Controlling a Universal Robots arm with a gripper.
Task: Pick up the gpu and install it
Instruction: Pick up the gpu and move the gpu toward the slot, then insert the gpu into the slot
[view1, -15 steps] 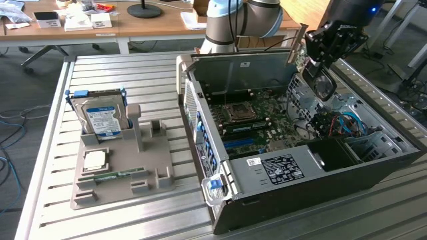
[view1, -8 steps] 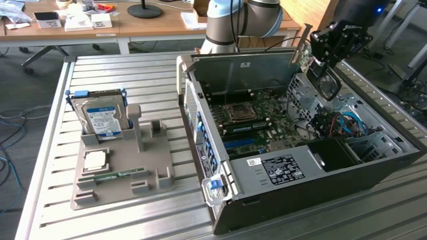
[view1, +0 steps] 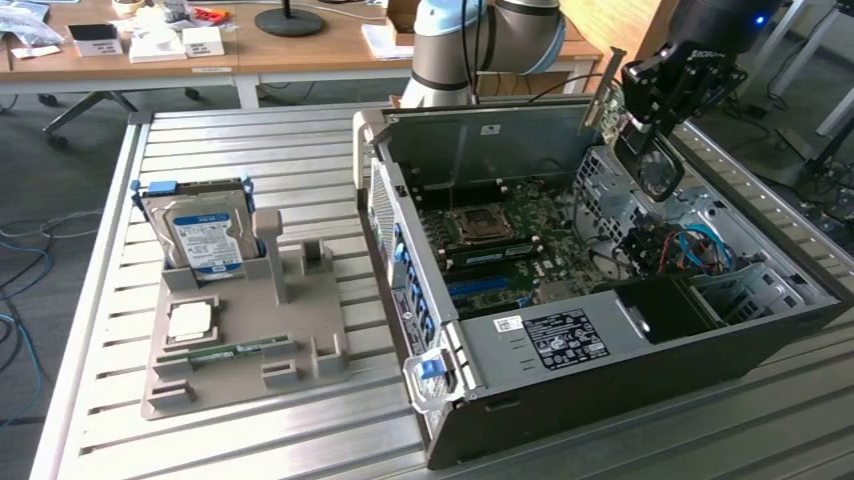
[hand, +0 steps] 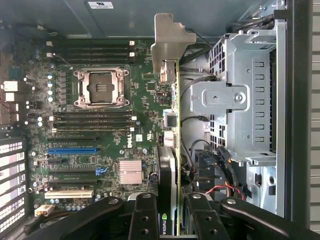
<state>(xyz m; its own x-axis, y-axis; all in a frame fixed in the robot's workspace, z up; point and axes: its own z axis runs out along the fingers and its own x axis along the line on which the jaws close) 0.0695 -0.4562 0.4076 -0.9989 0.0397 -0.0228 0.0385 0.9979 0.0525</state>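
Black pincer (hand: 169, 216) around gpu (hand: 167, 170), over motherboard (hand: 145, 100).

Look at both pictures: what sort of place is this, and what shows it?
Likely a robotics lab: a robot arm holds a gpu over an open PC case on a slatted metal table, with cluttered desks behind.

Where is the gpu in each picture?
Exterior view: the gpu hangs upright over the open case, toward the exterior view's upper right.
Wrist view: the gpu is seen edge-on, between the motherboard and the silver drive cage.
Shared landmark: the square CPU socket.
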